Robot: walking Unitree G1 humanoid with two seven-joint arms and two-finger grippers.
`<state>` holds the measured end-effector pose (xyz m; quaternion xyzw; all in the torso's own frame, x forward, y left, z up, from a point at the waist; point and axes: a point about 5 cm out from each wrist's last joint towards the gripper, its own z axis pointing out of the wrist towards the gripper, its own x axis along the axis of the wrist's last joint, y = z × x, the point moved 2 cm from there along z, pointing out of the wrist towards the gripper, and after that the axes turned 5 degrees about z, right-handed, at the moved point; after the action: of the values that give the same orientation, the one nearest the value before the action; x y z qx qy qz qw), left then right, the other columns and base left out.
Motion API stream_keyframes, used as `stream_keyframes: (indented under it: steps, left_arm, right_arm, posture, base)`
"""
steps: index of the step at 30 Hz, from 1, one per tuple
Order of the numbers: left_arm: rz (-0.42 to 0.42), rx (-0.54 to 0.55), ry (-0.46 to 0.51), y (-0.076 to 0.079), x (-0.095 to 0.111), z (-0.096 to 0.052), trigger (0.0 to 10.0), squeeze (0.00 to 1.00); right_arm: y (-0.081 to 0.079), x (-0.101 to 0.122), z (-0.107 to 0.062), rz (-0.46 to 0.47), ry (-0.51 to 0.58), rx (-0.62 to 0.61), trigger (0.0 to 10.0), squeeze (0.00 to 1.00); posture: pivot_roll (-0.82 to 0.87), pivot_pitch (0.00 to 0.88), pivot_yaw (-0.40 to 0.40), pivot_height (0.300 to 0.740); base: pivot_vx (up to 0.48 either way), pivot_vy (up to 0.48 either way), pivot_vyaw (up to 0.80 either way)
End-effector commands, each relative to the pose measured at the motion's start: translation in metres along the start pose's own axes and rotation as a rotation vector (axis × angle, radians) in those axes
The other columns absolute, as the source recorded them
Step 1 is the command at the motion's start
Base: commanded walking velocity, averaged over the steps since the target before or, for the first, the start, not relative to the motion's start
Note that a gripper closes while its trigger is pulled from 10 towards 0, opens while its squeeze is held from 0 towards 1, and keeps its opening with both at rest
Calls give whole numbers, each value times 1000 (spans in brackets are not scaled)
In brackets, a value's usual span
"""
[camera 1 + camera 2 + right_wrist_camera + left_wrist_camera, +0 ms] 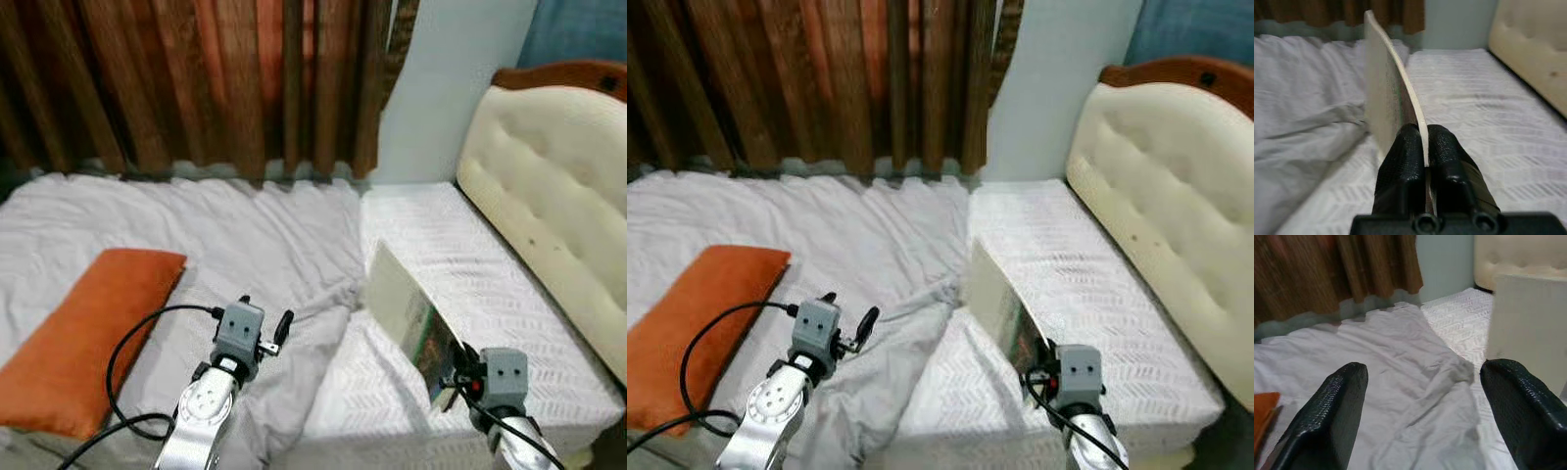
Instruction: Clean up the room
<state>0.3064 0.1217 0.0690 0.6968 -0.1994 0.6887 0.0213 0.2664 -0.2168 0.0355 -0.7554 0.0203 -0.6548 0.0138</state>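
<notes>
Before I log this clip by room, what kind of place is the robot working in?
Most likely a bedroom. A bed with a rumpled white sheet meets a tufted cream headboard, an orange pillow lies on it, and brown curtains hang behind. The right gripper pinches a thin book.

You see bed [490,269] ahead of both grippers, padded cream headboard [549,186] off to outer side of right gripper [1422,147]. White patterned cover spreads under and ahead of right gripper. Rumpled grey sheet [245,245] lies under and ahead of left gripper [1420,396], overlapping patterned cover's edge. Orange pillow [83,338] rests on sheet, outer side of left gripper.
</notes>
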Motion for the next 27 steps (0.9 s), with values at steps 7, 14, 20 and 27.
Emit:
stream_keyframes:
  steps: [7,14,20,27]
  left_arm:
    - [2,37,-15,-9,-3,-1,10000,0]
    - [-22,66,-23,-12,-7,-5,10000,0]
    - [-20,83,2,-17,-2,-4,10000,0]
    - [-22,91,20,-20,3,-2,10000,0]
  right_arm:
    - [-4,14,9,-1,56,28,0,0]
    - [-11,15,13,5,56,58,0,0]
    - [-15,15,17,11,49,71,0,0]
    - [-18,15,22,19,36,76,10000,0]
  posture:
    - [-25,0,-53,740]
    - [-14,0,-61,740]
    - [-4,0,-63,740]
    - [1,0,-60,740]
  base:
    - [0,-433,0]
    - [270,-394,0]
    - [65,-46,0]
    - [411,0,0]
